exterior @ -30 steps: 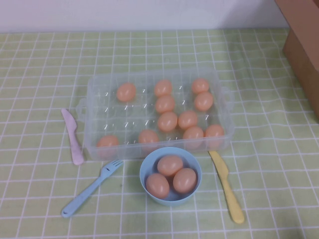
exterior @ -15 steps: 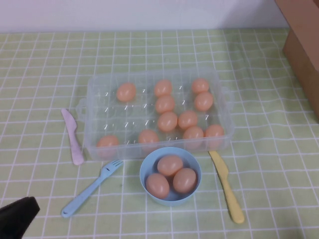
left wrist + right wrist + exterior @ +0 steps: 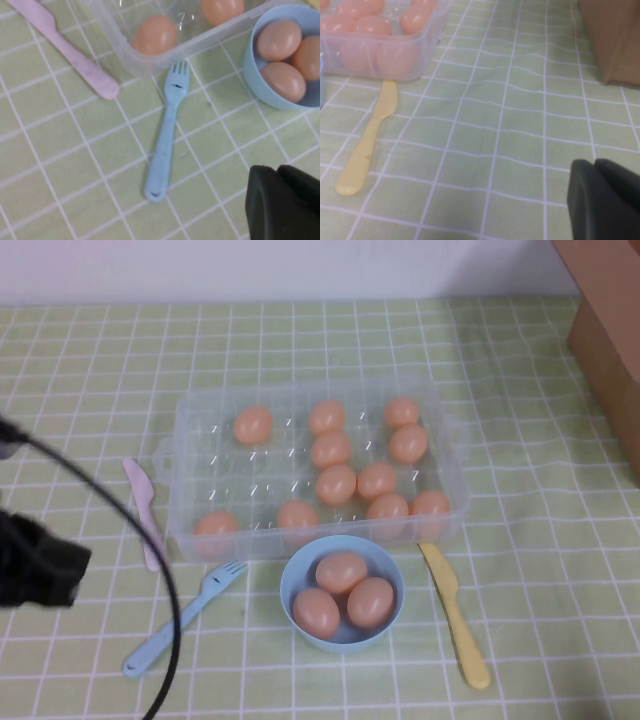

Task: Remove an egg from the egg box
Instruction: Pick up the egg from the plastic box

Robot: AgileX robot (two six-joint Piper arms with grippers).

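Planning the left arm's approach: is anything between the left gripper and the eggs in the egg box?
On the cloth, the pink knife and blue fork lie between the left gripper and the egg box, whose near wall fronts the closest egg. The box has no lid. The right gripper sits apart, beyond the yellow knife.

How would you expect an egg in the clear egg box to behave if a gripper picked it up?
An egg looks smooth and rounded, so it may slip between fingers and probably rolls if set down on the table. It sits in a moulded cell of the egg box, so it likely lifts out freely. The left gripper is at the table's left; the right gripper is parked.
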